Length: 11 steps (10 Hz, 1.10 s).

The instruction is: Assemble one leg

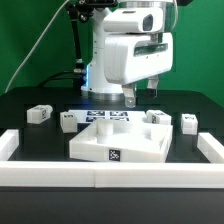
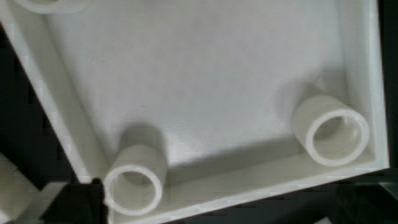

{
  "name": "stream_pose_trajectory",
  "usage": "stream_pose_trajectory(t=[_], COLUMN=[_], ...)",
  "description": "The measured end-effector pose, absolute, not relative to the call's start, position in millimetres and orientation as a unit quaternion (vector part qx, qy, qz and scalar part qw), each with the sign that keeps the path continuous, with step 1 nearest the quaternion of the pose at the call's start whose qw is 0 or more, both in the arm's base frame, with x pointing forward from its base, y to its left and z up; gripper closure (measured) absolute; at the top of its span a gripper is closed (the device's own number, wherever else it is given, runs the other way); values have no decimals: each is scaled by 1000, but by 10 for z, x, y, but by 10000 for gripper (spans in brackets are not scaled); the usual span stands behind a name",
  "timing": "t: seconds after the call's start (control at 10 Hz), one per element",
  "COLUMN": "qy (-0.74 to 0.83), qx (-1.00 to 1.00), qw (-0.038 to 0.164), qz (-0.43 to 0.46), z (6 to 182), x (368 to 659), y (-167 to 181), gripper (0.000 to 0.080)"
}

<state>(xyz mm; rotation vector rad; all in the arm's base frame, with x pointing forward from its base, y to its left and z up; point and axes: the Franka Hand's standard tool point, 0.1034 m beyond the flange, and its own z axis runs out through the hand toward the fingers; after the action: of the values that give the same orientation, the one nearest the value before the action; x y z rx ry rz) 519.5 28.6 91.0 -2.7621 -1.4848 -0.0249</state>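
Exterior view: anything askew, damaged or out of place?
Nothing stands out. The panel lies flat on the table, and the loose legs sit on either side of it, none visibly damaged.

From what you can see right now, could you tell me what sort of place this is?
Probably a robotics lab bench: a white robot arm stands over a black table fenced by white rails, the loose white blocks carry printed square tags, and a green curtain hangs behind.

The worktop (image 1: 20, 100) is black. The square panel (image 1: 125, 140) and the legs (image 1: 38, 114) are white, each with black-and-white square tags. The backdrop (image 1: 30, 40) is green.
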Motion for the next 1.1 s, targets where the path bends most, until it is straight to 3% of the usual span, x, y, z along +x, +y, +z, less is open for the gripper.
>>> stream_pose_trajectory(t=[0.5,0.9,1.1], qy=[-572,-571,-569], qx=[-820,-821,-822], qw=[24,24,21], qz=[21,22,10], z=[630,617,500], x=[4843,4839,4740], y=[278,278,342], gripper=[150,150,150])
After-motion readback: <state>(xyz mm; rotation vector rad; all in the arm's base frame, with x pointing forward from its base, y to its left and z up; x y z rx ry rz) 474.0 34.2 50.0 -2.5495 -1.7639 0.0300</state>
